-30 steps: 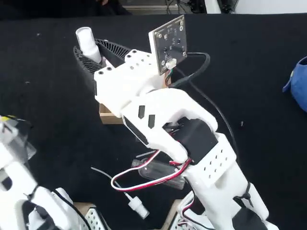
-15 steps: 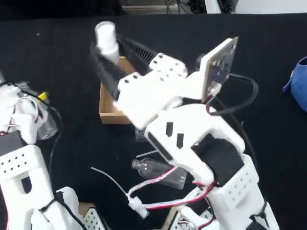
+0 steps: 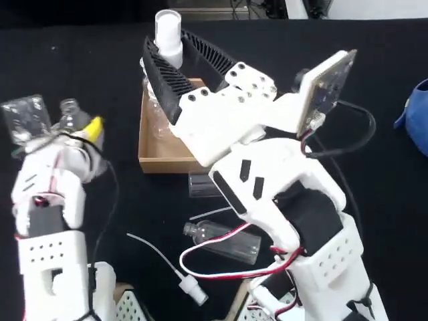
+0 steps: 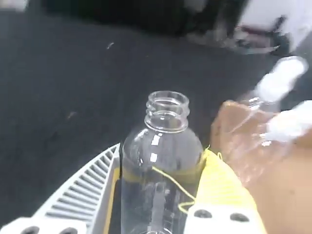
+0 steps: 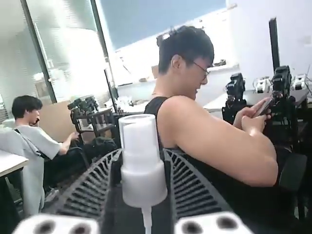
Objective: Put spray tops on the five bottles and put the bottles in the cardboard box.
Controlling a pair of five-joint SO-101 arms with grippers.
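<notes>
My right gripper (image 3: 170,45) is shut on a white spray top (image 3: 167,30), held upright between its black fingers above the far edge of the cardboard box (image 3: 155,155). The right wrist view shows the spray top (image 5: 142,165) clamped at its collar. Left of the box, my left gripper (image 3: 75,124) is shut on a clear bottle (image 3: 68,110), held upright. The bottle (image 4: 163,161) has an open neck and sits between a white finger and a yellow one. The box (image 4: 258,165) holds blurred capped bottles (image 4: 280,83).
Two uncapped clear bottles lie on the black table in front of the box, one (image 3: 224,241) nearer, one (image 3: 200,184) under the right arm. A loose spray top with its tube (image 3: 190,287) lies near the front edge. A blue object (image 3: 416,117) sits at the right edge.
The right gripper has carried the spray top up and to the right, over the box. The left arm has risen into view with the bottle and swung toward the box.
</notes>
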